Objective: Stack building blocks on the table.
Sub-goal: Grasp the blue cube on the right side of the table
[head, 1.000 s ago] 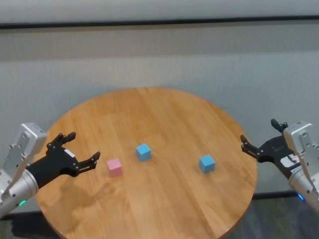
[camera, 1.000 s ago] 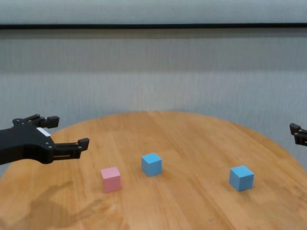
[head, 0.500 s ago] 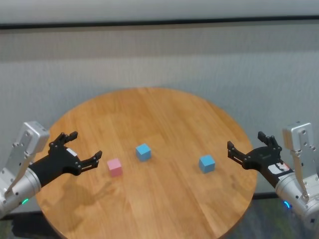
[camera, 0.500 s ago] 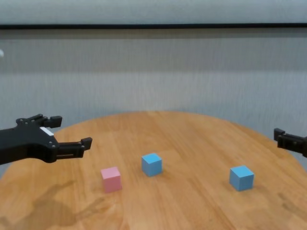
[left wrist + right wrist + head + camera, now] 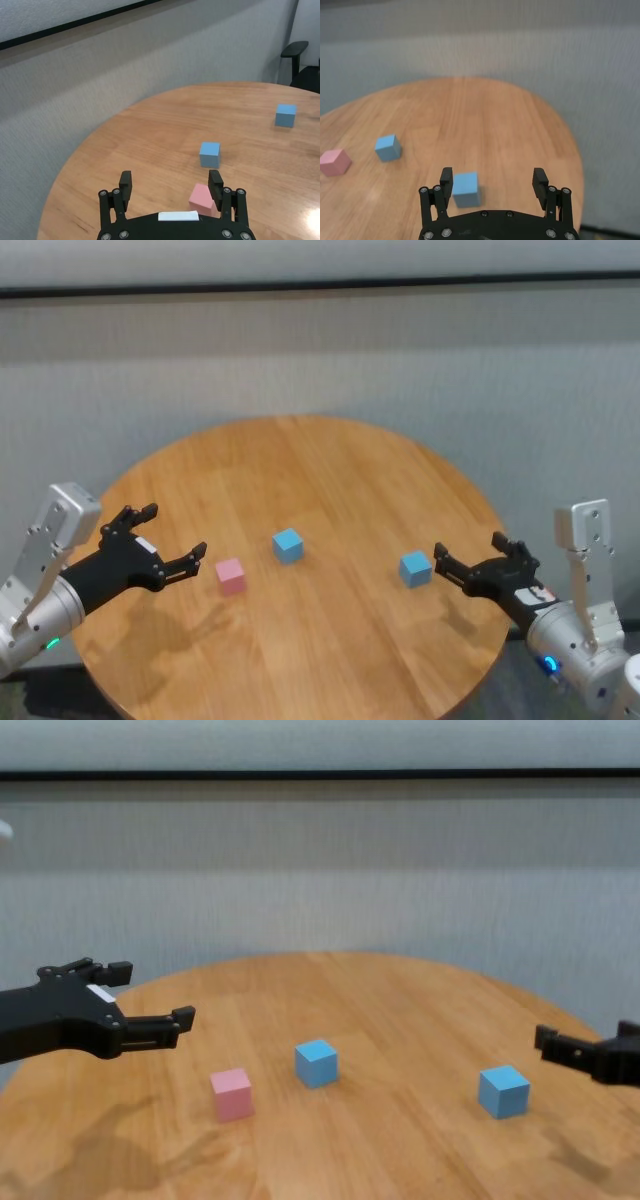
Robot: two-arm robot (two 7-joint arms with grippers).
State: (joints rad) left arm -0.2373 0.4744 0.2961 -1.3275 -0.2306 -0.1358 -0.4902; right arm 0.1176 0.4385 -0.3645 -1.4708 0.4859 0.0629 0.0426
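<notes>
Approach is the step in hand: pink block (image 5: 230, 575) and two blue blocks (image 5: 287, 544) (image 5: 415, 567) sit apart, unstacked, on the tabletop (image 5: 300, 470), left gripper (image 5: 165, 545) and right gripper (image 5: 470, 562) both spread wide and empty beside them, so next must come a descent and grasp.

Sitting flat and apart on the round wooden tabletop (image 5: 300, 660), unstacked: pink block (image 5: 230, 575) lying toward the left, one light blue block (image 5: 287, 545) resting just beside it near the middle, second light blue block (image 5: 415, 568) lying well apart toward the right.
</notes>
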